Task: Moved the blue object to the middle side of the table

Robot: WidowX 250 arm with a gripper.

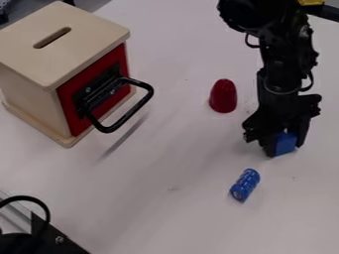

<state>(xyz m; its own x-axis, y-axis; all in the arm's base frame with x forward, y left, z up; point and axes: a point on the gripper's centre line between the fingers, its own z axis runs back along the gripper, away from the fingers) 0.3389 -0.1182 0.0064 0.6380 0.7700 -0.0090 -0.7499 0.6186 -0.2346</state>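
On our counter [159, 213], the box [27, 82] lies left of the toy [223, 96]; the block [285, 142] sits right, in the pincer [286, 149], behind the tube [245, 185].

Blue block [286, 143], flat-sided, held between jaws, partly hidden.

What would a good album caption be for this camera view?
Robot gripper around a blue block, near a battery-like blue cylinder and a red rounded piece.

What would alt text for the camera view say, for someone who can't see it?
At right, a black robot arm's claw holds a blue block at a pale table. To its left are a red, rounded object and, farther left, a wooden box with a red front and black handle; a blue cylinder lies nearer the camera.
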